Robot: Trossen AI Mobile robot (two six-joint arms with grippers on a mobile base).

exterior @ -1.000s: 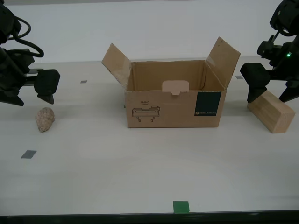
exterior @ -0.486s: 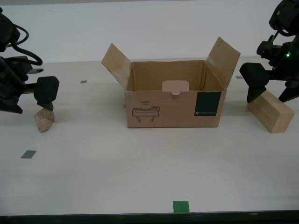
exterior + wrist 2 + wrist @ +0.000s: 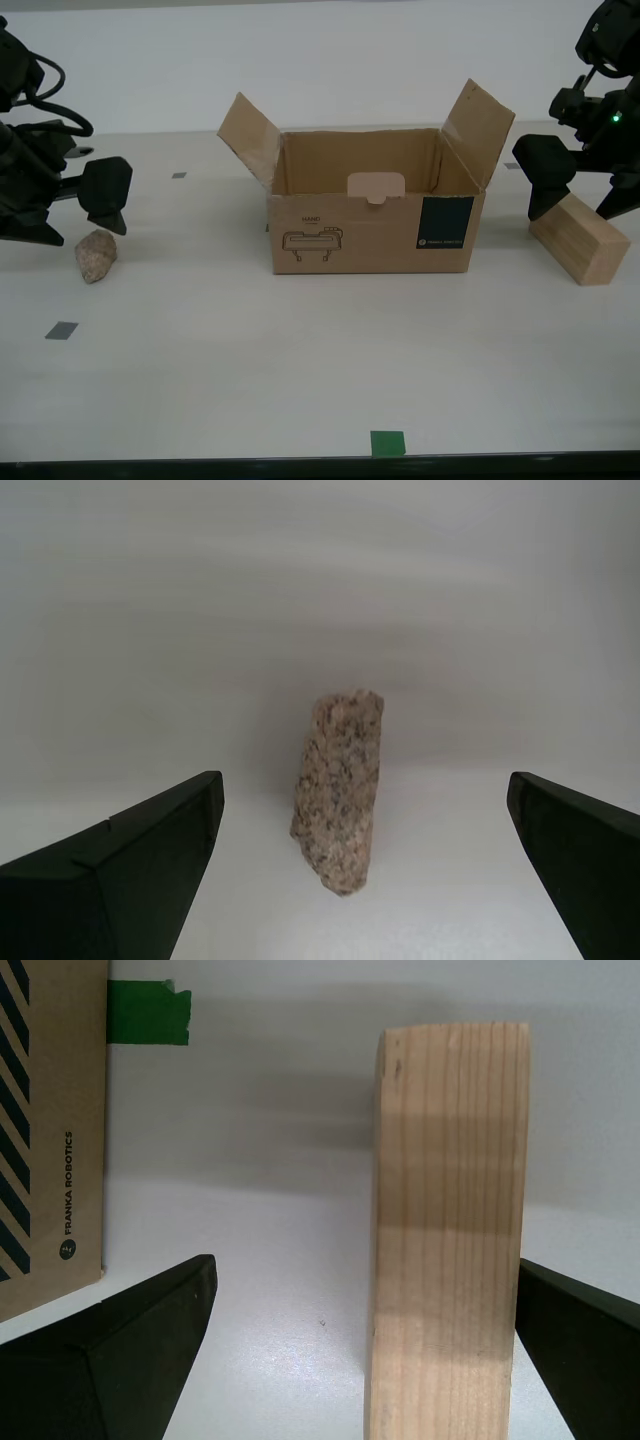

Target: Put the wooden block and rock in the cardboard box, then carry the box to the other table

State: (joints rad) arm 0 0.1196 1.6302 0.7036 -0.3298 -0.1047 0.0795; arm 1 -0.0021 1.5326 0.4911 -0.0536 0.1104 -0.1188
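The cardboard box [image 3: 375, 235] stands open in the middle of the cream table, flaps up, with nothing visible inside. The rock [image 3: 96, 255] lies on the table at the exterior view's left. My second gripper [image 3: 78, 228] hovers open just above and behind it. In the second wrist view the rock [image 3: 340, 800] sits between the spread fingers [image 3: 130, 860], untouched. At the exterior view's right lies the wooden block [image 3: 582, 240], with my first gripper [image 3: 575, 210] open over it. The first wrist view shows the block [image 3: 450, 1230] between the wide jaws, close to one finger, and the box's side [image 3: 50, 1130].
Grey tape squares [image 3: 61, 329] [image 3: 178, 175] mark the table at the exterior view's left. A green tape piece [image 3: 387, 442] sits by the table's front edge, and another green tape piece [image 3: 148, 1012] lies against the box's right side. A plain white wall stands behind.
My second gripper dipped down onto the rock half a second ago and now sits slightly higher, nearer the rock than a second ago. The first arm, block and box have not moved.
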